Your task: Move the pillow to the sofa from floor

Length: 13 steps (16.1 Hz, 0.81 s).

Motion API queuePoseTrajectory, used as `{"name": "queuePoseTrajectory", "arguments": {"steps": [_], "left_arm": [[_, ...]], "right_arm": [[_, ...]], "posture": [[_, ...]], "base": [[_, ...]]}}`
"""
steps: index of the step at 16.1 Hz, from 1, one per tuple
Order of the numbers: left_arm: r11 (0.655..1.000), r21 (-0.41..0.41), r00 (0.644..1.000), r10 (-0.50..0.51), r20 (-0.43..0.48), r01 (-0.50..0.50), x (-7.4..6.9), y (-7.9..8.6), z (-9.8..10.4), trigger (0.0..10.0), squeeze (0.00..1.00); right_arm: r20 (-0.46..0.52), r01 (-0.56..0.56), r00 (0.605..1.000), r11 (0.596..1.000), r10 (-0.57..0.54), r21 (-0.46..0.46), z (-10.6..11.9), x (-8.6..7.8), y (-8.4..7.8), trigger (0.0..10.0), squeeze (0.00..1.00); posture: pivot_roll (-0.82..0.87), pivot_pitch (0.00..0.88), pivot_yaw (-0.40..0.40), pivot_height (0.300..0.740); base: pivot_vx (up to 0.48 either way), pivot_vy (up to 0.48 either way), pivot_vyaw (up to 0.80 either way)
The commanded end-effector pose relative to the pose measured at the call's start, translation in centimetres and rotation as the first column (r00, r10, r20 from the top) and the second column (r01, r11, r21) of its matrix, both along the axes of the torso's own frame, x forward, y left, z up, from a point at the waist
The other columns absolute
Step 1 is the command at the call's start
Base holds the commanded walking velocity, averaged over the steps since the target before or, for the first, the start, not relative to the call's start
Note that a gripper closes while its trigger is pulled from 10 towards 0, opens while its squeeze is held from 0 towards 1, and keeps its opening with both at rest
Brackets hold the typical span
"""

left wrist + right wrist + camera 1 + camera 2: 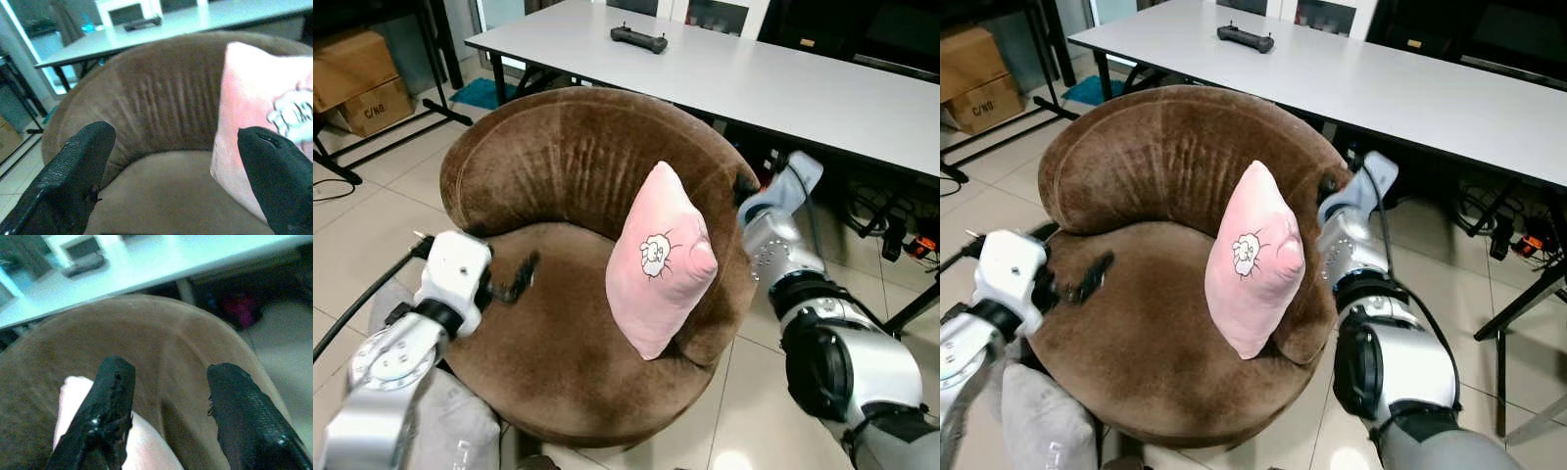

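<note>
Pink sheep pillow (pixel 658 262) already up on brown round sofa (pixel 558 176), leaning on its right armrest. So placing step looks basically done. My left hand (pixel 521 276) open over seat, my right hand (pixel 166 416) open behind pillow, holding nothing. Next I'd guess: back both arms off without knocking pillow.

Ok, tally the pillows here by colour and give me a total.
Pink pillow, propped upright on the brown sofa seat: 1
Grey pillow, on the floor beside the sofa: 1
Total: 2
</note>
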<state>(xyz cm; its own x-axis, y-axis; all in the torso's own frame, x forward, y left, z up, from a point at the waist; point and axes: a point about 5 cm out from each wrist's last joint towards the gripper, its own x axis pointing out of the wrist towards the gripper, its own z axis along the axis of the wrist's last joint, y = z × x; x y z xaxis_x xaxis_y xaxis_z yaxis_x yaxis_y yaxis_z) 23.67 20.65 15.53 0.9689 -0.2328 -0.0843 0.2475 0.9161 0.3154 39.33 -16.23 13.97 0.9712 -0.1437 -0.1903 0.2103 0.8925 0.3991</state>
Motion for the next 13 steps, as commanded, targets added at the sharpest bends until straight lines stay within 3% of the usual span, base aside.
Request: {"name": "queuePoseTrajectory", "arguments": {"steps": [1, 2, 4, 5, 6, 9, 13], "left_arm": [[0.999, 0.010, 0.998, 0.053, 0.016, -0.053, 0.1, 0.0, -0.3, 10.0, 0.00], [0.998, 0.018, 0.998, 0.063, 0.009, -0.063, 0.0, -0.4, -0.6, 10.0, 0.00], [0.999, 0.001, 0.999, 0.050, 0.017, -0.050, -0.3, -1.1, -0.7, 10.0, 0.00], [0.997, -0.024, 0.997, 0.071, 0.021, -0.070, -0.4, -1.3, -0.8, 10.0, 0.00], [0.996, -0.014, 0.996, 0.090, 0.013, -0.090, -0.4, -1.3, -1.2, 10.0, 0.00], [0.995, 0.002, 0.995, 0.099, 0.023, -0.099, -0.5, -1.6, -1.3, 10.0, 0.00], [0.986, 0.051, 0.985, 0.156, 0.079, -0.161, -1.0, -1.3, -1.0, 10.0, 0.00]], "right_arm": [[0.054, -0.075, 0.995, 0.993, 0.080, -0.090, -0.2, -0.7, -0.4, 10.0, 0.09], [0.069, -0.112, 0.990, 0.987, 0.120, -0.116, -0.7, -1.5, -0.3, 10.0, 0.00], [0.097, -0.189, 0.972, 0.961, 0.212, -0.201, -1.3, -3.6, 0.3, 10.0, 0.00], [0.110, -0.253, 0.952, 0.936, 0.287, -0.246, -1.8, -5.3, 1.1, 10.0, 0.00], [0.100, -0.281, 0.945, 0.930, 0.312, -0.237, -2.5, -6.5, 1.7, 10.0, 0.00], [0.049, -0.282, 0.951, 0.923, 0.304, -0.261, -3.8, -8.9, 1.8, 10.0, 0.00], [0.058, -0.257, 0.957, 0.926, 0.283, -0.276, -3.2, -10.8, 1.6, 10.0, 0.00]], "posture": [[0.15, 0.000, -0.102, 0.740], [0.15, 0.000, -0.103, 0.740], [0.14, 0.000, -0.107, 0.740], [0.14, 0.000, -0.109, 0.740], [0.14, 0.000, -0.110, 0.740], [0.14, 0.000, -0.117, 0.740], [0.14, 0.000, -0.119, 0.740]], "base": [[0.000, 0.000, 0.00], [0.000, 0.000, 0.00], [0.000, 0.000, 0.00], [0.000, 0.000, 0.00], [0.000, 0.000, 0.00], [0.000, 0.000, 0.00], [0.000, 0.000, 0.00]]}}
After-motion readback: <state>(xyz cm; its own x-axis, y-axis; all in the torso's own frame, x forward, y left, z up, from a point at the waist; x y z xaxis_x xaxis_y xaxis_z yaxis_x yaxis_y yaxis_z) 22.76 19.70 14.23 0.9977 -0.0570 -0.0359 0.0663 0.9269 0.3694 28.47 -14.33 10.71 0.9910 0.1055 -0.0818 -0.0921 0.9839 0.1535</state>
